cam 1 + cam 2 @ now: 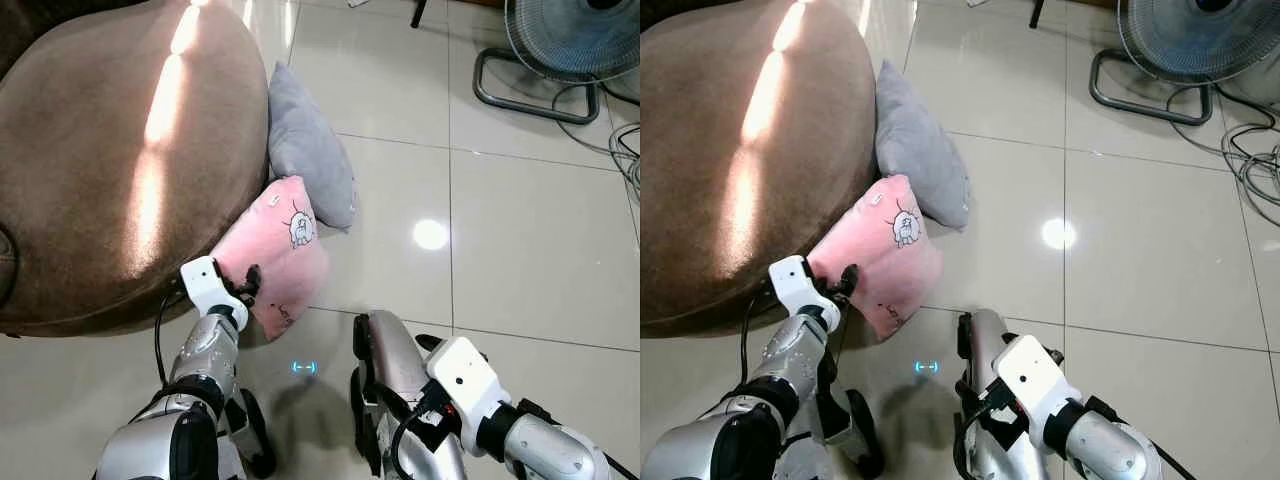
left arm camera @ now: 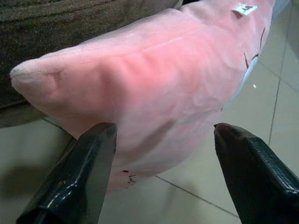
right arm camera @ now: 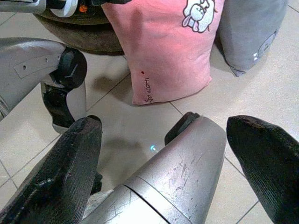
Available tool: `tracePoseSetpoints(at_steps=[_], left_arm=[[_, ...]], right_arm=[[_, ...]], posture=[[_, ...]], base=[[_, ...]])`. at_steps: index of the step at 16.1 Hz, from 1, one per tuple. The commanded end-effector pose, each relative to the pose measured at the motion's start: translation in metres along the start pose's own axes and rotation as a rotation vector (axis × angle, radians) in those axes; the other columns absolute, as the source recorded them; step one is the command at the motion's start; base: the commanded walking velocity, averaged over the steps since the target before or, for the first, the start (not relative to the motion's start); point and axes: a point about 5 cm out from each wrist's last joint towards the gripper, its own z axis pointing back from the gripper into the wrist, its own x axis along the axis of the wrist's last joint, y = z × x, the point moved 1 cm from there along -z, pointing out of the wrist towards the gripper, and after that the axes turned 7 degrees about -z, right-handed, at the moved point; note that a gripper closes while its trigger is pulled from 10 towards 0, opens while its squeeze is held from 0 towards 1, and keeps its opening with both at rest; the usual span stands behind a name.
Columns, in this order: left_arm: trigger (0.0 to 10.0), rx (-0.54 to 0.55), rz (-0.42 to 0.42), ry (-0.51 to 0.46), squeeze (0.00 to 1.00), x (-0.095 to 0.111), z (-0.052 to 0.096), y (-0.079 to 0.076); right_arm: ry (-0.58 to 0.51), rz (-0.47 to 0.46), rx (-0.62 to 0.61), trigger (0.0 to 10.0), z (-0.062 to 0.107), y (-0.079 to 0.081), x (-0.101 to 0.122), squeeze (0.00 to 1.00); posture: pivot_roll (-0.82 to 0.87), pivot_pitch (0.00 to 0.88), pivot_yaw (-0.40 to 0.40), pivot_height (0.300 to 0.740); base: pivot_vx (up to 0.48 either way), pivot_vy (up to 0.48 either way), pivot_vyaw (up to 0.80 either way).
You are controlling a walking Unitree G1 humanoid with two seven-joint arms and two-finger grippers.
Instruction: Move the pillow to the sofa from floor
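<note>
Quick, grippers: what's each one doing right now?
Left gripper: open, fingers either side of the pink pillow, not closed on it.
Right gripper: open, holding nothing, over the robot's leg.

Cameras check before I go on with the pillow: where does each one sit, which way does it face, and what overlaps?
Left eye view: head, looking down; pink pillow leaning on brown sofa, grey pillow, both arms.
Right eye view: head, same scene, fan beyond.
Left wrist view: along open left gripper, fingers either side of the pink pillow's edge.
Right wrist view: along open right gripper, over the robot's leg, toward both pillows.
Shared: pink pillow in all four.
</note>
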Motion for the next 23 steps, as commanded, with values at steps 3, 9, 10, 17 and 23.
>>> tracePoseSetpoints(at_steps=[3, 9, 10, 17, 23], left_arm=[[6.2, 0.046, -0.033, 0.045, 0.0, -0.011, 0.005, 0.01], [8.5, -0.118, -0.189, -0.022, 0.0, -0.005, 0.004, -0.01], [10.0, -0.255, -0.282, -0.053, 0.0, -0.007, 0.008, -0.025], [10.0, -0.26, -0.446, -0.144, 0.0, -0.007, 0.031, -0.011], [10.0, -0.268, -0.47, -0.227, 0.0, 0.014, 0.049, -0.022]], right_arm=[[0.0, -0.017, 0.018, 10.0, 0.001, 0.005, 0.0, 0.0], [-0.015, -0.039, -0.02, 10.0, -0.002, -0.002, -0.004, 0.0], [-0.031, -0.069, -0.079, 10.0, -0.003, -0.008, -0.006, 0.0], [-0.073, -0.134, -0.202, 10.0, -0.027, -0.017, -0.014, 0.0], [-0.104, -0.12, -0.255, 10.0, -0.03, -0.027, -0.025, 0.0]], posture=[[-0.42, 0.381, -0.047, 0.577], [-0.32, 0.386, -0.021, 0.577], [-0.27, 0.374, -0.01, 0.577], [-0.17, 0.326, 0.033, 0.542], [-0.1, 0.261, 0.056, 0.482]], base=[[0.0, 0.0, 0.0], [0.0, 0.0, 0.0], [0.0, 0.0, 0.0], [0.0, 0.0, 0.0], [0.0, 0.0, 0.0]])
